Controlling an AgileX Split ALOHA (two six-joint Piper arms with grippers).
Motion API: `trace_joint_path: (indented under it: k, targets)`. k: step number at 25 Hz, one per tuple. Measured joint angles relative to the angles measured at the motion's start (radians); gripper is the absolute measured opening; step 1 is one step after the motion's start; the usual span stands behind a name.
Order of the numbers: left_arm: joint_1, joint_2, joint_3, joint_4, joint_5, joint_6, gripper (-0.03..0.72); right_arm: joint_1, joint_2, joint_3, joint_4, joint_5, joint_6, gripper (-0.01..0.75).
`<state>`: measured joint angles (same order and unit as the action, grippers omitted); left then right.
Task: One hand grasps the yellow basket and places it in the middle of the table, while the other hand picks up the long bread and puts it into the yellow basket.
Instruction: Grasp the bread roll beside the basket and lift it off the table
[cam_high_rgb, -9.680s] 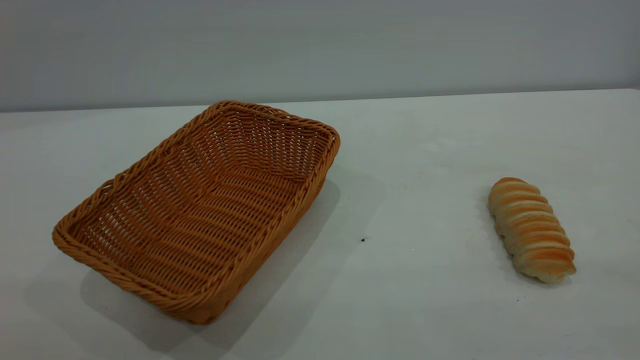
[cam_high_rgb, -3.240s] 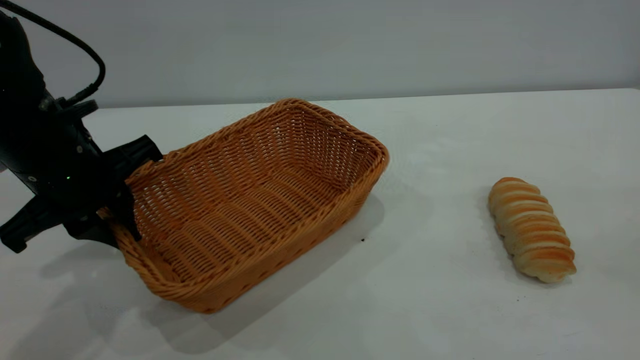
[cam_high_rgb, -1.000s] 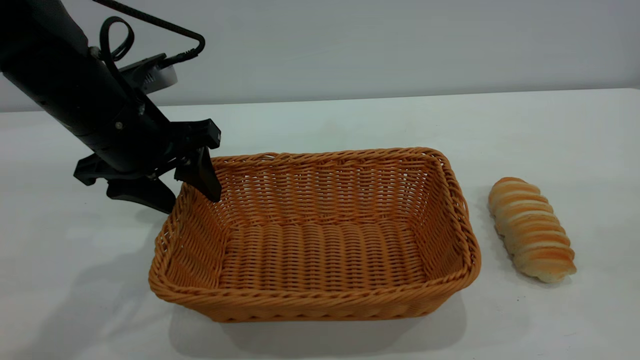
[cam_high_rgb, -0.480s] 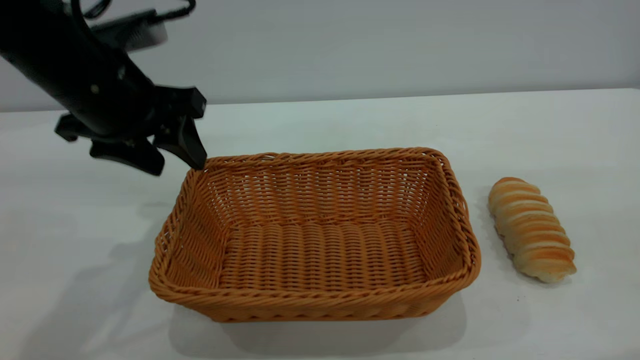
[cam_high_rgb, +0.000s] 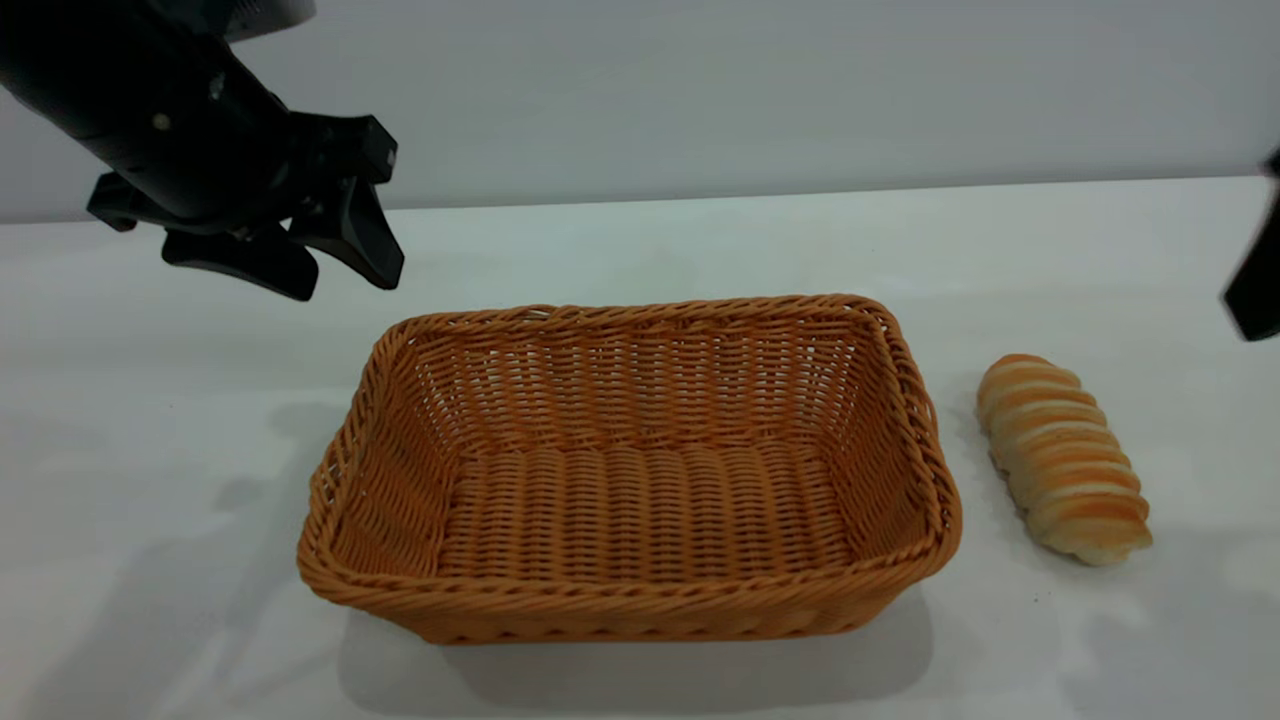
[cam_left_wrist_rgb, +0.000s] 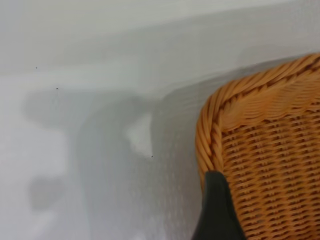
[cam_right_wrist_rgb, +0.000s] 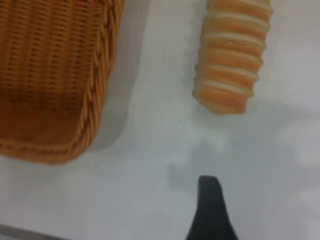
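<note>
The long bread lies flat on the white table, toward its right edge, with its long axis running from the front edge toward the back edge and leaning slightly. Just beside it, apart by a narrow strip of bare surface, the yellow basket sits upright and empty near the middle of the table, its long sides running across, so the bread lies roughly parallel to the basket's short right wall. The right gripper shows only as a dark tip at the right edge of the exterior view, above the table and behind the bread; whether its fingers are spread or pressed together cannot be told. In the right wrist view the bread lies ahead of a single dark fingertip, with the basket's corner off to one side. This arm is clearly the nearer one for the pickup. The left gripper hangs in the air with its fingers spread, holding nothing, above the table beyond the basket's back left corner.
</note>
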<state>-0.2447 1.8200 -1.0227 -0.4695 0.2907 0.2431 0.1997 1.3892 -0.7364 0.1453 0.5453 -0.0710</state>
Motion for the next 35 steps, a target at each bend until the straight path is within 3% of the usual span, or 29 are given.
trace_joint_path:
  k: [7,26,35]
  targets:
    - [0.000,-0.022,0.000,0.000,0.004,0.003,0.557,0.000,0.269,-0.151,0.016,0.010,0.000,0.599]
    - [0.000,-0.083,0.000,0.004,0.040,0.002,0.557,0.000,0.763,-0.600,0.071,0.268,-0.098,0.592]
    - [0.000,-0.083,0.000,0.004,0.056,0.026,0.557,0.000,0.794,-0.654,0.051,0.303,-0.095,0.592]
